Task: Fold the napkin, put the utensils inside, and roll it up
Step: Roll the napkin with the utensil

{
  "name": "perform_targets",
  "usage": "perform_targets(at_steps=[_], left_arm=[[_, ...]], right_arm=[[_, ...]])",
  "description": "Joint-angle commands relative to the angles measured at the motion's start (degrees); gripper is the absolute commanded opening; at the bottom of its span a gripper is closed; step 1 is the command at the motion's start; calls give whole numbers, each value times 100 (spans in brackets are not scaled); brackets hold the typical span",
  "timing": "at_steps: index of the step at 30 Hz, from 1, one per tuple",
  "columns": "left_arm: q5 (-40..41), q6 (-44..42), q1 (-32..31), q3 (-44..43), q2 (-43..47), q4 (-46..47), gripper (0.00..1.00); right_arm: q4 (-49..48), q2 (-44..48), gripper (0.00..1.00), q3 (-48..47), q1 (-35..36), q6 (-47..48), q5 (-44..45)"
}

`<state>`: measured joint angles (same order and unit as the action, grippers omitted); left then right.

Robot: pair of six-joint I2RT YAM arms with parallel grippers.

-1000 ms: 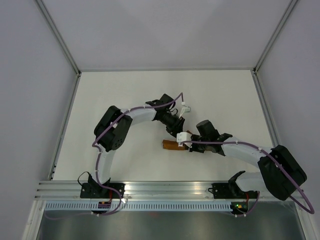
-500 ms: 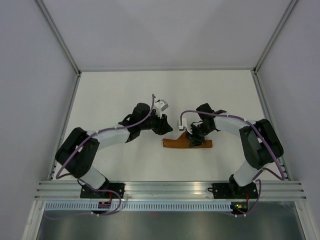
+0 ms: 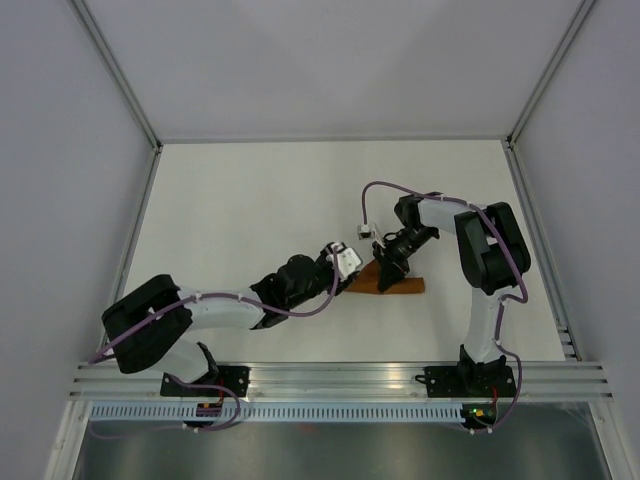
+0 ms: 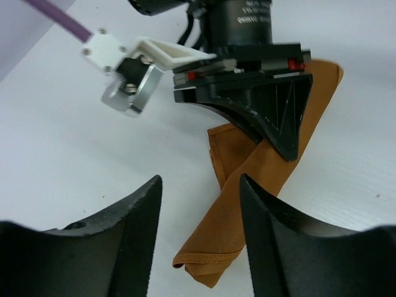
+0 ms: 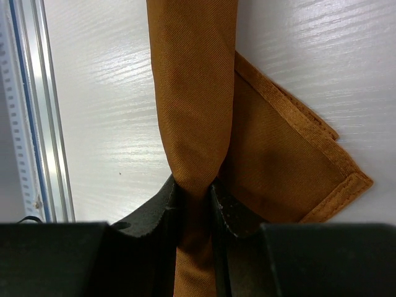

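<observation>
The rust-orange napkin (image 3: 403,285) lies rolled into a narrow strip on the white table, with a flat hemmed corner (image 5: 291,161) sticking out beside the roll (image 5: 195,93). My right gripper (image 5: 195,185) is shut on the roll, pinching it between both fingers; it also shows in the top view (image 3: 386,264). My left gripper (image 4: 199,185) is open and empty, its jaws above the roll's near end (image 4: 207,260) without touching it. The right gripper's black fingers (image 4: 272,117) show ahead of it.
An aluminium rail (image 3: 340,375) runs along the table's near edge and also shows at the left of the right wrist view (image 5: 31,105). Grey walls enclose the table (image 3: 250,200) on three sides.
My left arm has swung up from behind the napkin and now reaches from the left toward the roll's end. The right gripper has turned on the roll, and the strip looks shorter and twisted.
</observation>
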<state>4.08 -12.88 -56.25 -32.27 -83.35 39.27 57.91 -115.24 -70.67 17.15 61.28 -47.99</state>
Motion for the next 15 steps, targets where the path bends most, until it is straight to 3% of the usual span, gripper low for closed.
perform_targets(at_steps=[1,7,15], left_arm=[[489,-1530,-403,-314,-574,64,61],[411,-2323,-721,-850,-1332,-314,65],[-274,-2552,-774,-1264,-1869,-753,65]], right_arm=[[-8,-534,22,-16,26,429,553],[-122,-570,22,-43,17,350,641],[-157,-693,22,-69,-1,288,694]])
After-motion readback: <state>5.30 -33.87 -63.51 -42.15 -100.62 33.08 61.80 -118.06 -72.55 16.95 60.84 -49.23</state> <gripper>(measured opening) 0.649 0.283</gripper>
